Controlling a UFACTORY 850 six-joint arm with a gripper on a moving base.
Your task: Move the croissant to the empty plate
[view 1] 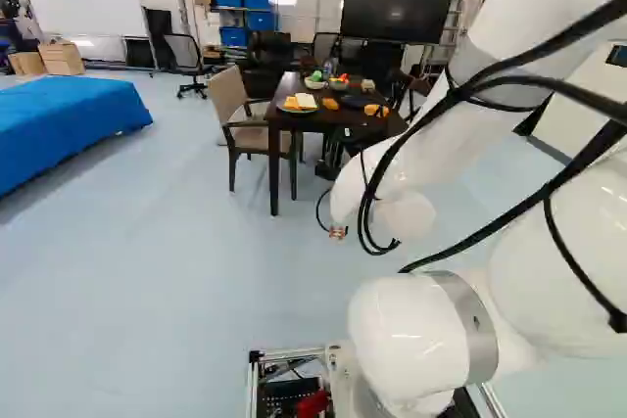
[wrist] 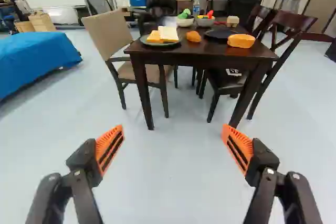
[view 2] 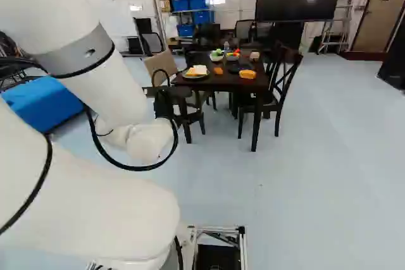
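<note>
Currently, the end effector (view 2: 166,96) stands wide apart; on the table (wrist: 184,53), 2 orange foods (wrist: 241,41) flank the dark plate (wrist: 218,34); the bottle label (wrist: 196,10) is illegible.

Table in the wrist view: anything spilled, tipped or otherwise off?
Nothing stands out. Both bowls, the left and the right, look upright. The dark plate lies flat, and I see no spill on the visible tabletop. Can't rule out something small behind the bowls.
</note>
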